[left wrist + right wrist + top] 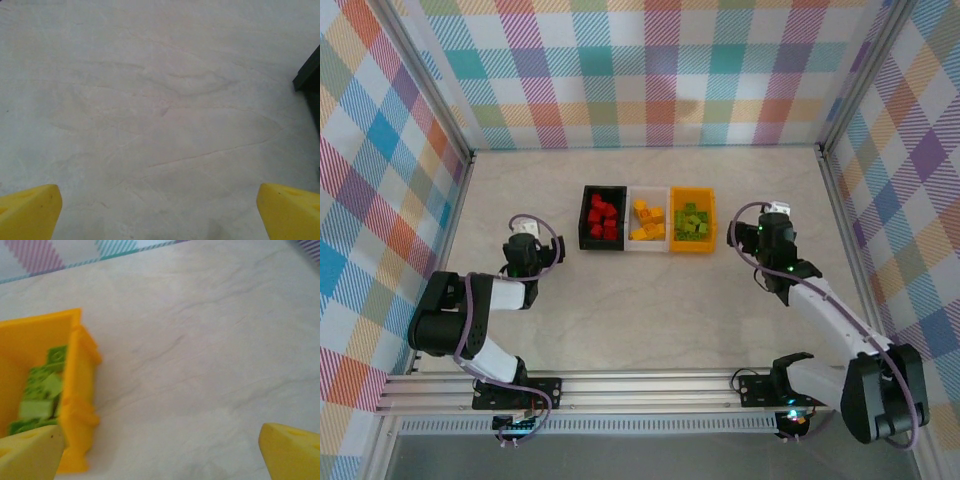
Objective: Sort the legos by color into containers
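On the pale marbled table point(650, 320), three containers stand touching in a row: a black bin point(586, 232) on the left, a white bin point(631, 212) in the middle and an orange-yellow bin point(708, 232) on the right. The left gripper point(160, 210) hangs well left of the black bin, yellow fingers point(30, 212) spread wide over bare tabletop. The right gripper point(160, 450) hangs just right of the orange-yellow bin, equally wide and empty. Red legos point(604, 216) lie in the black bin, yellow-orange legos point(648, 220) in the white, and lime green legos point(692, 222) in the orange-yellow.
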